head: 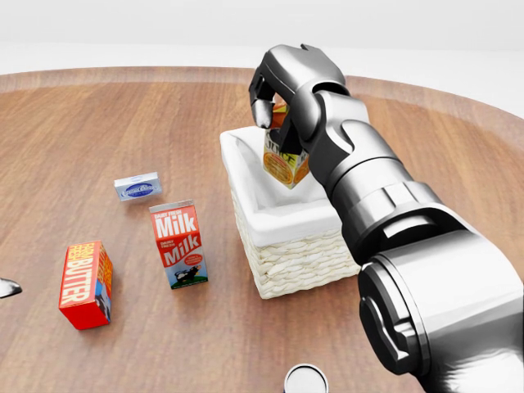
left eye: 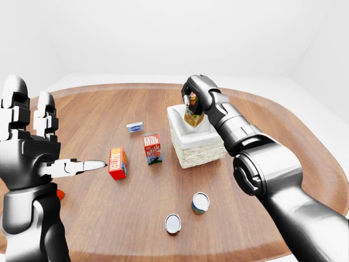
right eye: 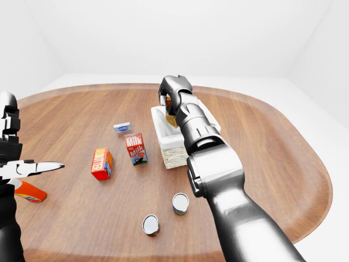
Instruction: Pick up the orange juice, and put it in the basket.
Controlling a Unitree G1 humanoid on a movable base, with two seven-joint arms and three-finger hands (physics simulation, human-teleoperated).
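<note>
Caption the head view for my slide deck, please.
Right hand holds the orange juice carton over the white-lined wicker basket.

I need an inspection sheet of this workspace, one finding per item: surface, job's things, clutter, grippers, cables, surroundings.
Surface: round wooden table, no spill seen.
Job's things: orange juice carton, tilted, held over the white-lined wicker basket; whether it touches the liner cannot be told.
Clutter: milk carton upright, butter box, small blue-white box, two cans, an orange thing near the left hand, partly hidden.
Grippers: right hand shut on the juice; left hand open, raised, holding nothing.
Cables: nothing seen.
Surroundings: plain white walls and floor, nothing else seen.
</note>
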